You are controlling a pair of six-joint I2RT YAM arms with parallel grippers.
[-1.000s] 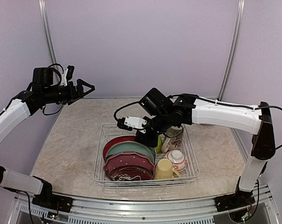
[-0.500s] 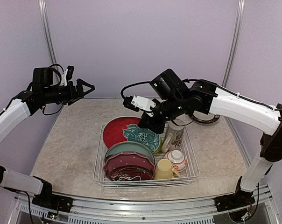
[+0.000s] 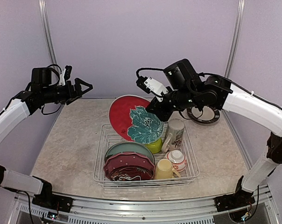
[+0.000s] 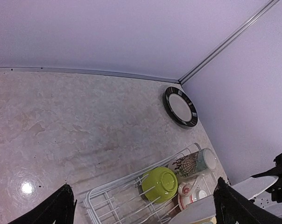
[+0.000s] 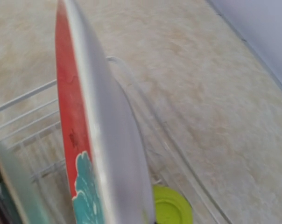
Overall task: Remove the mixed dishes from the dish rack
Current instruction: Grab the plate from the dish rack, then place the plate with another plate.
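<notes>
The left arm rises along the left side, its forearm running level and pointing right. The left gripper hangs high in the air, its fingers spread wide apart. The right arm stretches up and leftward toward the middle with its wrist bent down. The right gripper is clamped on the rim of a red plate, which stands upright in the air.

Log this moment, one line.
right tool: shut on red-teal plate, held over dish rack | left tool: open, empty, raised | black-rimmed plate: on table
</notes>
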